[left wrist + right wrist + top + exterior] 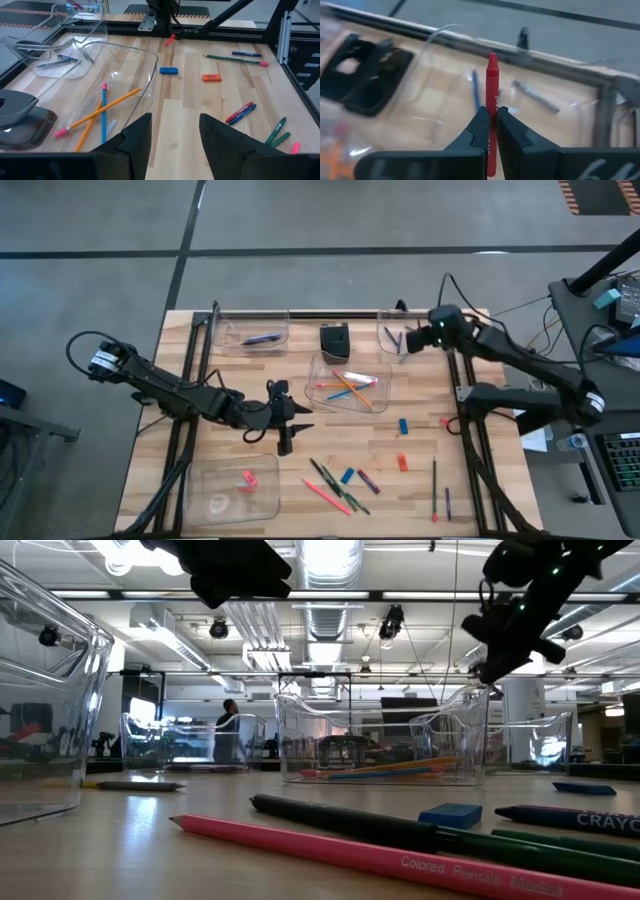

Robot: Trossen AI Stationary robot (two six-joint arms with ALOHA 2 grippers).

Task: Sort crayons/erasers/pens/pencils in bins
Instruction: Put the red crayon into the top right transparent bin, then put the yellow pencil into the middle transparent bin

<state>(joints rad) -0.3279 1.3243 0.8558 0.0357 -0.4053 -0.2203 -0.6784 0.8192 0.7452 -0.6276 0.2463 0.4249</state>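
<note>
Pinching a red crayon (492, 112) upright between its closed fingers, the right gripper (490, 131) hangs over the far right bin (395, 337), which already holds a couple of dark crayons. The main risk is the drop itself: the crayon stands on end in the jaws, so when released it could tip, bounce off the clear wall and roll onto the table or off the far edge, which lies just beyond the bin. The grip is near the middle of the stick, so it may also swivel before release. The left gripper (172, 137), fingers spread and empty, waits over bare wood near the centre bin (318, 373) of pencils (348, 388). Loose pencils, pens, crayons and erasers (403, 425) lie across the near right of the table (300, 435), well apart from both grippers.
</note>
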